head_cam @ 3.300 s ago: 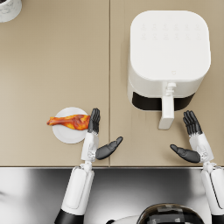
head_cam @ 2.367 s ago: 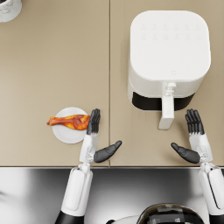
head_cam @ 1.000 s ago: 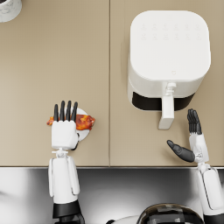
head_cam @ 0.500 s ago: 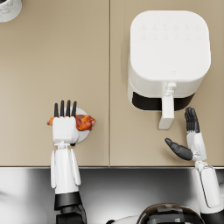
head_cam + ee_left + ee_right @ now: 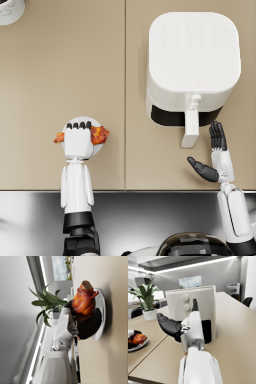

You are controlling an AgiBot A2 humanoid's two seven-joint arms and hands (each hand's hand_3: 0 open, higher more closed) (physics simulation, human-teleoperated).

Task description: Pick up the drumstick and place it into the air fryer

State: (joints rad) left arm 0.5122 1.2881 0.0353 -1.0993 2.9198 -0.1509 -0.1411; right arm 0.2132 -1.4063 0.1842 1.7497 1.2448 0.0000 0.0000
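Observation:
The browned drumstick (image 5: 99, 134) lies on a small white plate (image 5: 82, 120) near the table's front left. My left hand (image 5: 78, 141) is palm-down over it, fingers curled around its middle, so only its two ends show. In the left wrist view the drumstick (image 5: 84, 300) still rests on the plate (image 5: 101, 303), with the dark fingers (image 5: 88, 326) wrapped against it. The white air fryer (image 5: 192, 55) stands at the back right, its handle (image 5: 190, 127) pointing toward me. My right hand (image 5: 216, 159) hovers open just right of the handle, holding nothing.
A white plant pot (image 5: 10, 10) stands at the far left corner. A steel strip (image 5: 150, 210) runs along the table's front edge. The right wrist view has the air fryer (image 5: 195, 301) straight beyond my right hand (image 5: 184, 324) and the potted plant (image 5: 145, 301) further off.
My left hand moved from beside the plate to over it, turned palm-down, and its fingers have just curled down around the drumstick. The right hand barely shifted.

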